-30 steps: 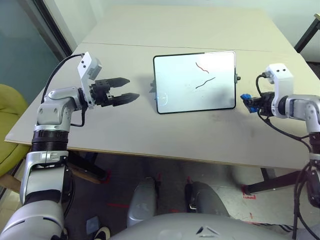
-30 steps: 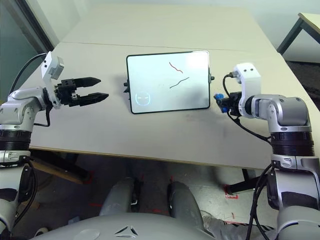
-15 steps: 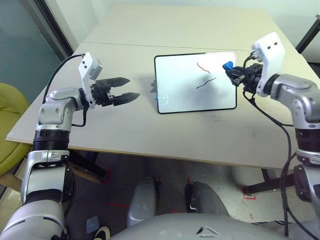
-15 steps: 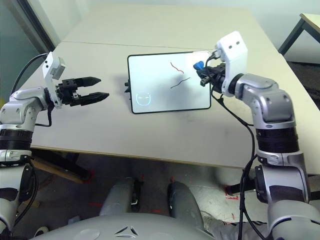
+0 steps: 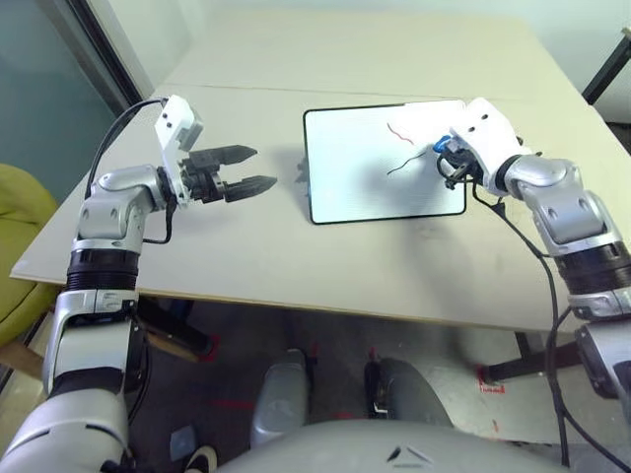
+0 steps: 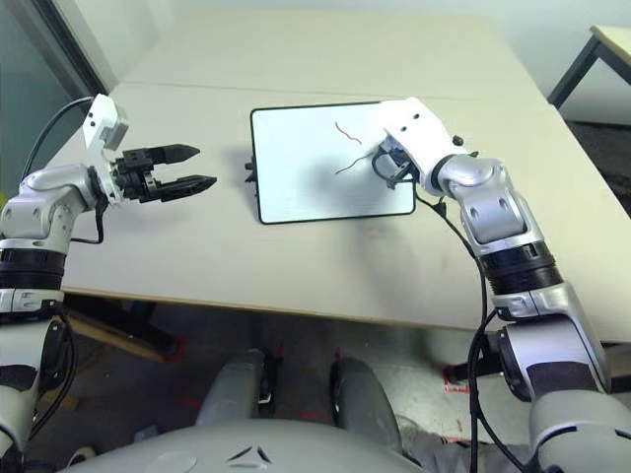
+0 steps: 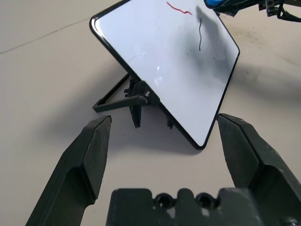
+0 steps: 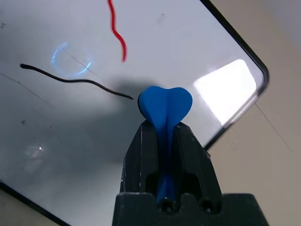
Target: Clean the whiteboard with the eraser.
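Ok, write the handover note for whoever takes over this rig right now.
Right claw: shut on the eraser, held over the right part of the whiteboard, its blue tip close to the end of the black squiggle.
Left claw: open, empty, hovering over the table to the left of the board.
Whiteboard: propped tilted on its stand at mid-table.
Done: eraser picked up and brought to the board.
Left: both the black squiggle and the red squiggle are unwiped; erase them.
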Available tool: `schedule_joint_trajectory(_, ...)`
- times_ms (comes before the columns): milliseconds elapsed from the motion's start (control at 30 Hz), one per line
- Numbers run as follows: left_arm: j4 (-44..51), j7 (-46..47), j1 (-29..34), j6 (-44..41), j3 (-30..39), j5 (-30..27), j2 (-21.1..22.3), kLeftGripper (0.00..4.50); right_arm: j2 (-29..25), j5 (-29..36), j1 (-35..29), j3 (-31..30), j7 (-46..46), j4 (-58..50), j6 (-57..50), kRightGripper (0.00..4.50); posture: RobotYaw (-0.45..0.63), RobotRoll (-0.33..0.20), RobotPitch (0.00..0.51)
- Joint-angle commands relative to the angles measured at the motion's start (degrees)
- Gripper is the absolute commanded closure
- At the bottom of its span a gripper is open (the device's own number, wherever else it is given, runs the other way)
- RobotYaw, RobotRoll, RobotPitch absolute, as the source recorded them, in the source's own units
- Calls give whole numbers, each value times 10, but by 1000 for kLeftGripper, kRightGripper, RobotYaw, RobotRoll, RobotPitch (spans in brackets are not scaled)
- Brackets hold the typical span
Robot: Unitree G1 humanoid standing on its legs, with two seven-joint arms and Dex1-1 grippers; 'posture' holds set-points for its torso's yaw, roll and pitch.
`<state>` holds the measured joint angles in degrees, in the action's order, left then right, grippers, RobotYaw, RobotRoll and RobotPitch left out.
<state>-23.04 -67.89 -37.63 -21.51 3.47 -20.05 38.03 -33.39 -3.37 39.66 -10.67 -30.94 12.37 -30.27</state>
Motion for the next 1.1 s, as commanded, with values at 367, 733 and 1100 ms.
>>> schedule_joint_trajectory(367,2,5,-2,4,-3,2,-2,0,15,-45,15,-48,-43,8,4,4304,247,0,64)
schedule_joint_trajectory(733,-4,7,-8,9,-6,4,-8,0,47,-60,4,-79,-72,-37,7,4305,240,0,60)
schedule_joint_trajectory(1100,-3,8,-8,10,-5,4,-12,0,61,-82,-11,-103,-81,-54,12,4305,245,0,59)
